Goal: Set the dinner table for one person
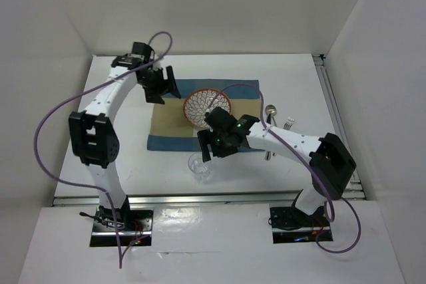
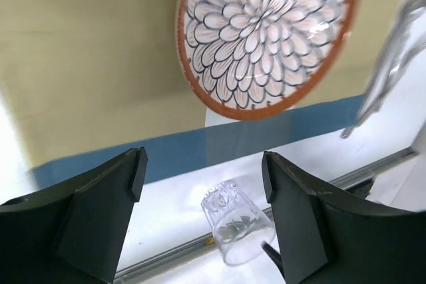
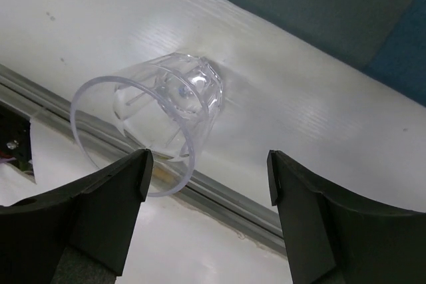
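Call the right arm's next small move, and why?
Probably lower the right pincer around the cup: its jaws are open, and the cup sits untouched just ahead of them in the wrist view, on the table, off the mat.

Seen from above, the right arm [image 1: 286, 139] hid the near rim of the bowl [image 1: 200, 101], the middle of the spoon [image 1: 270, 110] and fork [image 1: 289, 124], and some table [image 1: 293, 84].
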Robot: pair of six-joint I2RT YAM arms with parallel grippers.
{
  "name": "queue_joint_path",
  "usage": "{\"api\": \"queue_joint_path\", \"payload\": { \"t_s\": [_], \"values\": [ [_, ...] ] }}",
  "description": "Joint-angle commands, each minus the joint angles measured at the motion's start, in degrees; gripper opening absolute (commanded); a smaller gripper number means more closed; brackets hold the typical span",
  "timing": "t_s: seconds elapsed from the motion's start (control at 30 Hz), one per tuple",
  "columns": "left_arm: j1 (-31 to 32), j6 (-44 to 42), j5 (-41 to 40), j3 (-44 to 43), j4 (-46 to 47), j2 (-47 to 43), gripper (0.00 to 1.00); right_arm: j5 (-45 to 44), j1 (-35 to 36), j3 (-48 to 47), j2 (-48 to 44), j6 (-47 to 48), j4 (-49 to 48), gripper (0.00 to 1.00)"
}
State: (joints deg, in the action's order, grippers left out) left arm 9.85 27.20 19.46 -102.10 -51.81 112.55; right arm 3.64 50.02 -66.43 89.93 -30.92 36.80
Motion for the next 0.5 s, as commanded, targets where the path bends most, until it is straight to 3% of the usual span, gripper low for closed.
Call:
{"api": "queue_joint_path", "payload": {
  "t_s": [0.0,0.07,0.2,0.23,0.3,0.33,0.4,0.47],
  "values": [
    [-5.00,-0.66,-1.89,-0.82,-2.68,-9.27,0.87,-2.84,1.74,-2.12,1.29,0.77,-1.73,0.81],
    [-7.29,-0.66,-1.36,0.05,-2.68,-11.73,0.86,-2.85,2.44,-2.12,2.70,0.77,-2.34,0.77],
    [-9.14,-0.66,-1.89,3.13,-2.68,-16.92,0.84,-2.85,3.59,-1.51,4.90,0.24,-4.36,0.59],
    [-9.75,-0.66,-1.36,4.44,-2.16,-17.80,0.83,-3.81,4.12,-2.55,5.43,0.24,-4.36,0.43],
    [-10.37,-0.66,-1.36,5.07,-2.15,-19.91,0.83,-5.30,4.12,-3.96,5.43,-0.46,-2.53,0.25],
    [-10.37,-0.66,-1.36,6.38,-2.15,-20.44,0.83,-6.96,4.12,-5.71,5.43,-0.98,-1.74,0.11],
    [-10.37,-0.66,-1.36,7.09,-1.63,-21.50,0.83,-9.08,4.12,-8.17,4.73,-0.47,1.60,0.00],
    [-10.37,-0.05,-1.36,8.49,-1.10,-22.99,0.82,-13.90,2.02,-13.07,3.50,0.15,4.67,0.00]
  ]
}}
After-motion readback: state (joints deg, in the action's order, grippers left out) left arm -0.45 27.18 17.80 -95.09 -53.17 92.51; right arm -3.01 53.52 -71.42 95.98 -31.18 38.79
